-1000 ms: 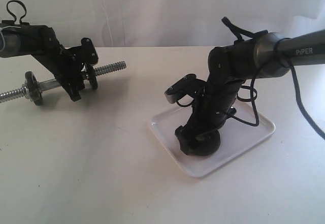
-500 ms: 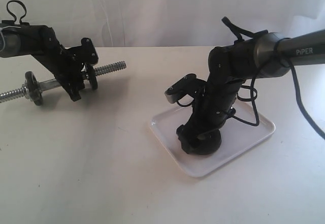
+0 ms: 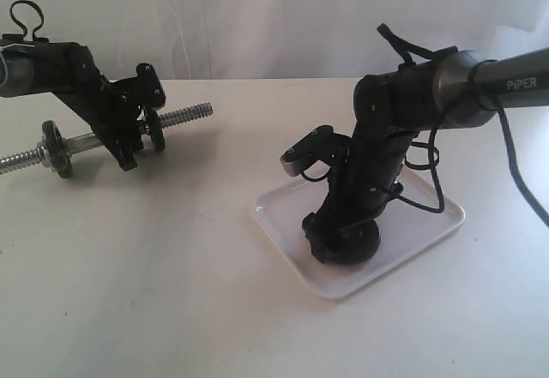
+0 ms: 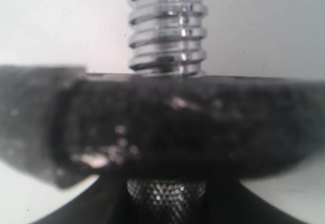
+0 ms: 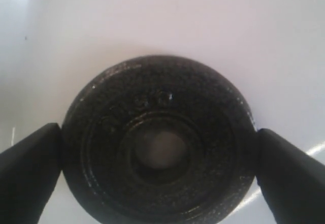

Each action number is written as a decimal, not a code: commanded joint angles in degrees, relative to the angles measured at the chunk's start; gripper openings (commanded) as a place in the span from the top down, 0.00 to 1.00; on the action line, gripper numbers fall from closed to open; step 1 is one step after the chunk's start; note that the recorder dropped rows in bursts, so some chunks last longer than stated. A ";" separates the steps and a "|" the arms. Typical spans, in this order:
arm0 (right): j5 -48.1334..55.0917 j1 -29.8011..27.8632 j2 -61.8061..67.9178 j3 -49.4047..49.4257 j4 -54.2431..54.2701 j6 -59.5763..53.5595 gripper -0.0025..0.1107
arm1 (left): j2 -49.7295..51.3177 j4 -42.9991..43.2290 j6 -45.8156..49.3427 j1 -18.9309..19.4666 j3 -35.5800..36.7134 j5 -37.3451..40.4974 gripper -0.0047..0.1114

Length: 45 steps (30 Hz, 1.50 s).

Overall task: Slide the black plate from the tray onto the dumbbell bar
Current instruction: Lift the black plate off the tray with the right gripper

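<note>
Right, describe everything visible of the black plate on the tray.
The black plate is a small round disc, matte and grainy like cast iron, with faint raised lettering, a raised ring and a centre hole. It lies flat in the white tray. The right gripper straddles it, its fingers pressing opposite sides of the rim.

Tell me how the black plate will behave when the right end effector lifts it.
The black plate looks like rough cast metal, so it is probably heavy for its size and stiff. The right end effector pinches only two points on its round rim, so it may pivot. On edge on the glossy tray, it would likely roll.
</note>
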 commanded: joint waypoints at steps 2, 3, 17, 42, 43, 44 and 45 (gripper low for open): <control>0.42 0.02 -2.45 0.01 -0.25 -0.86 0.98 | 1.52 -3.69 -0.66 0.13 0.35 0.84 0.96; 0.69 0.02 -2.45 0.01 -0.25 -0.99 0.98 | 1.52 -3.69 -0.66 0.13 0.35 0.84 0.96; 1.21 -9.11 -6.44 0.01 21.72 -16.91 0.98 | 1.52 -3.69 -0.66 0.13 0.35 0.61 0.96; 7.27 -18.93 1.76 -11.84 57.09 -38.35 0.98 | 1.52 -5.71 -0.56 0.13 0.35 -0.38 0.96; 7.61 -18.93 2.65 -13.44 57.55 -38.35 0.98 | 1.52 -5.70 -0.43 0.13 0.35 -0.38 0.96; 8.51 -18.93 4.08 -15.16 58.14 -38.35 0.98 | 1.52 -5.70 -0.43 0.13 0.35 -0.38 0.96; 8.89 -18.93 5.06 -16.85 58.51 -38.35 0.98 | 1.52 -5.70 -0.31 0.13 0.35 -0.48 0.96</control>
